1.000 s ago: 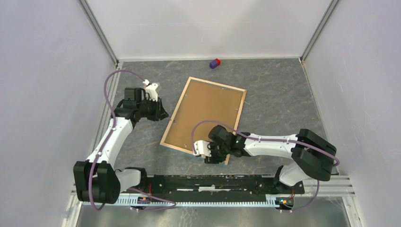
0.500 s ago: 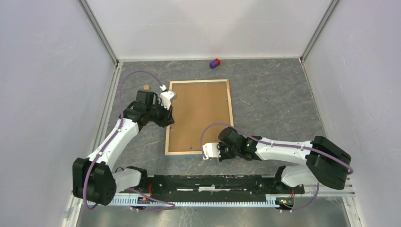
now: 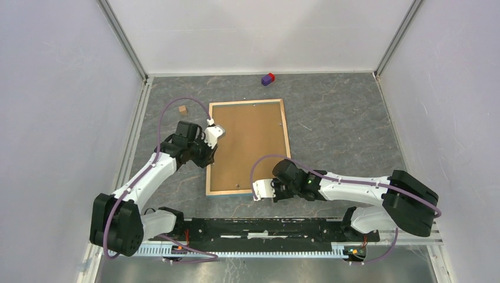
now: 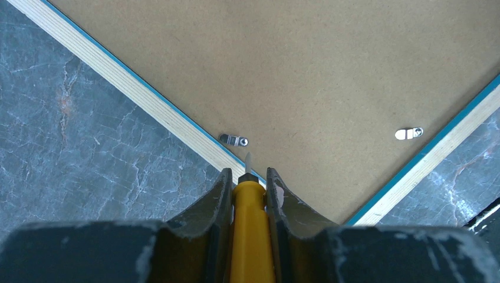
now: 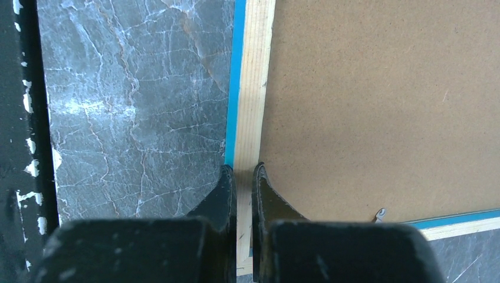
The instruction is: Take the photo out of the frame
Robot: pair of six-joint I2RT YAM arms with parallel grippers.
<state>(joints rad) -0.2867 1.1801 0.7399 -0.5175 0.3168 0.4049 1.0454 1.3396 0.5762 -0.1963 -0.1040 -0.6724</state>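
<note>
Step in hand, by judgement: undoing the back of the frame [image 3: 250, 141]. Early in the task; backing board [image 4: 306, 71] in place, nothing lifted.

Frame face down on the tabletop [image 3: 348, 135], brown back up, roughly midway between the two arms. No sight of the photo; presumably under the board, cannot confirm.

At the left rim: left pincer [image 4: 247, 177] clamped on a yellow-handled tool [image 4: 250, 230], metal tip forward. Tip just short of the nearest tab [image 4: 233, 140]; contact not apparent. Also a second tab [image 4: 408, 133], well apart, beside the adjoining rim.

At the near rim: right pincer [image 5: 243, 171] nearly together, one finger on the outer blue edge, the other on the board side, light wood strip between. Appears pinched on the rim, steadying the frame.

Next move, by judgement: tip brought against the nearest tab, then tab swivelled away from the rim, over the board. Calls for fine aim, light pressure and a firm hold at the near rim. Same again for the remaining tabs before lifting the board. Risks: tip skating across the board, frame sliding on the tabletop.
</note>
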